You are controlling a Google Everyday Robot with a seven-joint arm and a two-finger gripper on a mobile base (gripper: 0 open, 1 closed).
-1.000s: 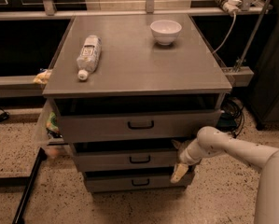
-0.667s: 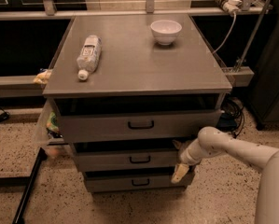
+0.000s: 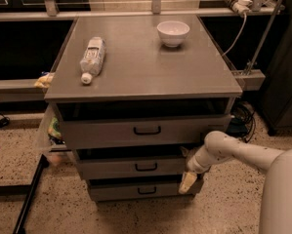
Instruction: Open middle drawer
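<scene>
Gripper (image 3: 187,181), pale-tipped, at the end of the white arm (image 3: 233,150), low against the right front corner of the grey cabinet (image 3: 145,77); it is open. It lies at the right end of the middle drawer (image 3: 111,168), whose black loop handle (image 3: 146,167) sits at centre. Above is the top drawer (image 3: 101,132), below the bottom drawer (image 3: 116,192). On the cabinet top lie a plastic bottle (image 3: 93,57), label unreadable, and a white bowl (image 3: 173,32).

Bottle (image 3: 93,58), bowl (image 3: 173,32) on cabinet top (image 3: 145,72)
</scene>
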